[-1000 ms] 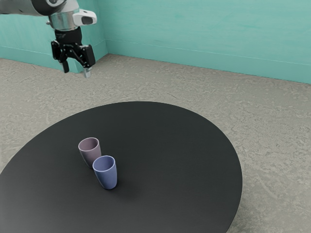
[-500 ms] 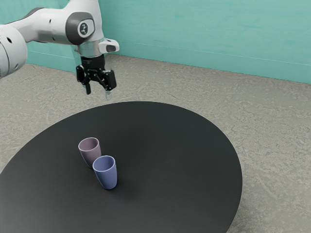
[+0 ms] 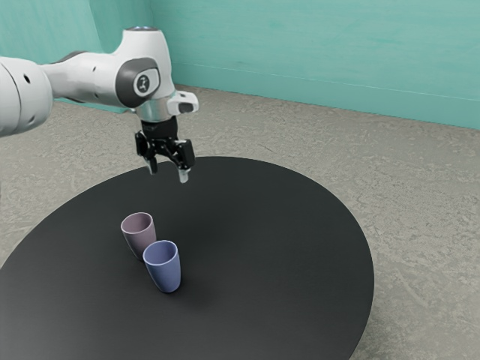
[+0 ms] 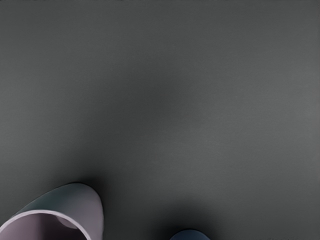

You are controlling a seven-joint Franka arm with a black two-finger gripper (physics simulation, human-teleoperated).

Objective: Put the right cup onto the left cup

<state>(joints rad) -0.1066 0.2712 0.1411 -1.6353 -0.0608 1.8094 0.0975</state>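
Black round table, exterior view: blue cup beside mauve cup, upright, well inside the rim; open surface toward the exterior view's right. Gripper: aloft, empty, jaws spread. Step: approach, 0 cups stacked. Wrist view: bare tabletop between both cups; next, likely, centre over blue, clearing mauve.

No legible text or numbers; one small unreadable mark on the arm.

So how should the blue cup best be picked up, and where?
Probably by its rim, with the gripper coming straight down to straddle the wall on the side away from the pinkish cup. The blue cup stands upright, mouth open, and the pinkish cup crowds its other side.
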